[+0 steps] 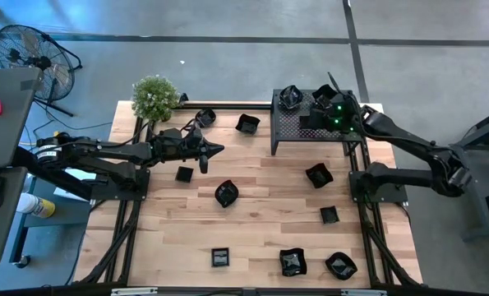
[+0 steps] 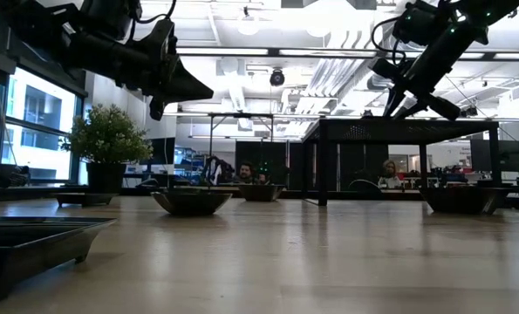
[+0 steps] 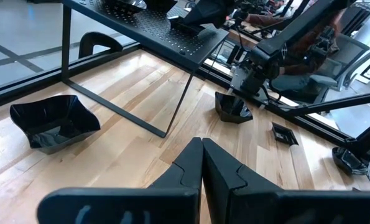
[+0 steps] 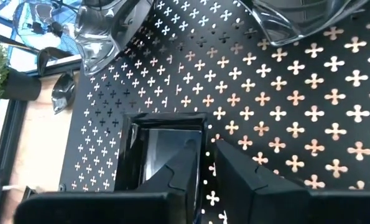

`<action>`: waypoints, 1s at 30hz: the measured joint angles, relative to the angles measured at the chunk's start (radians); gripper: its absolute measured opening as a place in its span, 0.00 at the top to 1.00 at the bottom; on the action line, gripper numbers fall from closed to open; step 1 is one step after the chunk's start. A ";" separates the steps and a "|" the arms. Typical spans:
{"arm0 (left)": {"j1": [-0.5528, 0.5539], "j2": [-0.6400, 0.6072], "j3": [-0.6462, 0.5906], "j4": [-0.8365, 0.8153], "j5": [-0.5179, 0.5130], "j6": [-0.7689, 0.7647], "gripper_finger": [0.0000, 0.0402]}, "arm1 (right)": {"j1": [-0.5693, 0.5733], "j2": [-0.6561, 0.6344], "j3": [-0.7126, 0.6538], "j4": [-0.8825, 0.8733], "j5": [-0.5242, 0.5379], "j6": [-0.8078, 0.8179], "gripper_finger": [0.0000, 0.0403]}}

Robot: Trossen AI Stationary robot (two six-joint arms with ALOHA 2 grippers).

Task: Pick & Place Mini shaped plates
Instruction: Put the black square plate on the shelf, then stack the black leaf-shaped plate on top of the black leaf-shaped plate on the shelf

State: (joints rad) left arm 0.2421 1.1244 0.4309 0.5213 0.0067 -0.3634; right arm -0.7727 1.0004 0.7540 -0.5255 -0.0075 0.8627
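Several tiny glossy black plates lie on the wooden table, among them ones at the middle (image 1: 226, 193) and the near edge (image 1: 292, 262). Two more (image 1: 290, 97) (image 1: 322, 97) rest on the black perforated stand (image 1: 287, 140) at the far right. My right gripper (image 4: 206, 152) is over the stand, slightly open at a square plate (image 4: 163, 146) (image 1: 310, 123). My left gripper (image 1: 218, 150) (image 3: 202, 149) is shut and empty, raised above the table left of the middle and pointing toward the stand. My right gripper is parted around the square plate's side wall (image 4: 204, 134), one finger (image 4: 185, 171) inside the dish and one (image 4: 247, 177) outside. The fingers come from above, slanting down. The plate sits level at the stand's top; whether it rests on it, I cannot tell.
A green bushy plant (image 1: 155, 97) stands at the far left corner. Other plates lie near it (image 1: 205, 117) (image 1: 247, 123), beside my left arm (image 1: 185, 173) and right of the middle (image 1: 319, 175) (image 1: 329, 215). Bare wood shows in the table's middle.
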 joint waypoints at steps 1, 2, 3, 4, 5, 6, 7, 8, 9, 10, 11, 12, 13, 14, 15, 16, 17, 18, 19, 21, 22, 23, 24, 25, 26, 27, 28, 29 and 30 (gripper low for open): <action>0.000 0.000 0.000 0.000 0.000 0.000 1.00 | 0.000 0.000 0.000 0.000 0.000 -0.003 0.87; 0.000 0.000 0.000 0.000 0.000 0.000 1.00 | 0.000 0.000 0.000 0.000 0.003 -0.008 0.87; 0.000 0.000 0.000 0.000 0.000 0.000 1.00 | 0.000 0.000 0.000 0.000 0.008 -0.011 0.87; 0.000 0.000 0.000 0.000 0.000 0.000 1.00 | 0.000 0.000 0.000 0.000 0.012 -0.015 0.88; 0.000 0.000 0.000 0.000 0.000 0.000 1.00 | 0.000 -0.001 0.000 -0.001 0.017 -0.018 0.88; 0.000 0.000 0.000 0.000 0.000 0.000 1.00 | 0.000 -0.002 0.003 -0.005 0.021 -0.024 0.88; 0.000 0.000 0.000 0.000 0.000 0.000 1.00 | 0.000 -0.005 0.008 -0.011 0.024 -0.031 0.88; 0.000 0.000 0.000 0.000 0.000 0.000 1.00 | 0.000 -0.009 0.013 -0.014 0.024 -0.035 0.87; 0.000 0.000 0.000 0.000 0.000 0.000 1.00 | 0.000 -0.013 0.021 -0.018 0.024 -0.040 0.87; 0.000 0.000 0.000 0.000 0.000 0.000 1.00 | -0.002 -0.018 0.029 -0.026 0.024 -0.049 0.86; 0.000 0.000 0.000 0.000 0.000 0.000 1.00 | -0.007 -0.025 0.038 -0.041 0.024 -0.059 0.86; 0.000 0.000 0.000 0.000 0.000 0.000 1.00 | -0.010 -0.031 0.047 -0.061 0.024 -0.065 0.86; 0.000 0.000 0.000 0.000 0.000 0.000 1.00 | -0.014 -0.039 0.058 -0.077 0.024 -0.074 0.85; 0.000 0.000 0.000 0.000 0.000 0.000 1.00 | -0.014 -0.047 0.070 -0.091 0.025 -0.081 0.85; 0.000 0.000 0.000 0.000 0.000 0.000 1.00 | -0.014 -0.057 0.082 -0.106 0.026 -0.089 0.85; 0.000 0.000 0.000 0.000 0.000 0.000 1.00 | -0.014 -0.069 0.095 -0.127 0.023 -0.102 0.84; 0.000 0.000 0.000 -0.001 0.000 0.000 1.00 | -0.013 -0.080 0.110 -0.154 0.014 -0.118 0.84; 0.000 0.000 0.000 -0.002 0.000 0.000 1.00 | -0.009 -0.091 0.125 -0.188 -0.001 -0.137 0.84; 0.000 0.000 0.000 -0.005 0.000 0.000 1.00 | -0.001 -0.103 0.139 -0.227 -0.018 -0.155 0.84; 0.000 0.000 0.000 -0.009 0.000 0.000 1.00 | 0.031 -0.132 0.158 -0.306 -0.042 -0.191 0.86; 0.000 0.000 0.000 -0.011 0.000 -0.001 1.00 | 0.056 -0.152 0.161 -0.335 -0.051 -0.210 0.87; 0.000 0.000 0.000 -0.015 0.000 0.000 1.00 | 0.088 -0.173 0.161 -0.355 -0.055 -0.222 0.89; 0.000 0.000 0.000 -0.022 0.000 -0.001 1.00 | 0.126 -0.195 0.155 -0.365 -0.055 -0.228 0.91; 0.000 0.000 0.000 -0.028 0.000 -0.001 1.00 | 0.169 -0.220 0.144 -0.370 -0.055 -0.223 0.93; 0.000 0.000 0.000 -0.031 0.000 -0.001 1.00 | 0.213 -0.245 0.131 -0.373 -0.049 -0.206 0.95; 0.000 0.000 0.000 -0.031 0.000 -0.001 1.00 | 0.259 -0.266 0.119 -0.374 -0.037 -0.184 0.97; 0.000 0.000 0.000 -0.031 -0.002 -0.001 1.00 | 0.310 -0.287 0.105 -0.375 -0.016 -0.160 0.99; 0.000 0.000 0.000 -0.031 -0.010 -0.001 1.00 | 0.359 -0.304 0.093 -0.373 0.008 -0.131 0.99; 0.000 0.000 0.000 -0.031 -0.017 -0.001 1.00 | 0.412 -0.317 0.079 -0.372 0.032 -0.100 0.99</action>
State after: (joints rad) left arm 0.2420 1.1244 0.4309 0.4901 -0.0102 -0.3641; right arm -0.3606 0.6829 0.8328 -0.8978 0.0244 0.7631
